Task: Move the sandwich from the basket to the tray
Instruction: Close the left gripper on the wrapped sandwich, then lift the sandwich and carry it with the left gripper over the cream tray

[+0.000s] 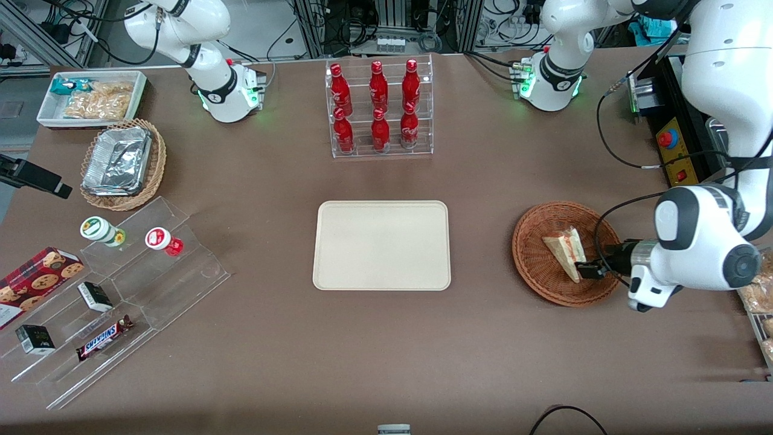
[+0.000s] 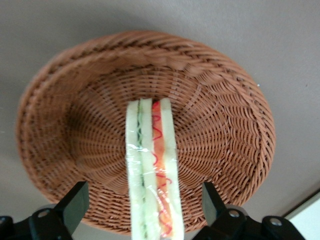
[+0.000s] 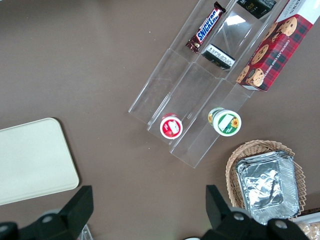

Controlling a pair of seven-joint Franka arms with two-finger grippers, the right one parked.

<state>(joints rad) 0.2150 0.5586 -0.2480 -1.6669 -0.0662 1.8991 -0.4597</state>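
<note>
The pincer (image 2: 144, 210) hangs wide open astride the sandwich (image 2: 152, 170), which lies in the basket (image 2: 220, 100), near the tray (image 1: 381, 244).

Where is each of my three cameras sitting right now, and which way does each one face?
Front view: high, facing both arms across the table; shows tray, basket, sandwich, left arm's gripper at the basket.
Left wrist view: on the working arm, looking down past open fingers at sandwich in basket.
Right wrist view: on the parked arm, looking down at tray corner and a clear display stand.
Shared: tray and stand appear in front and right wrist views.
</note>
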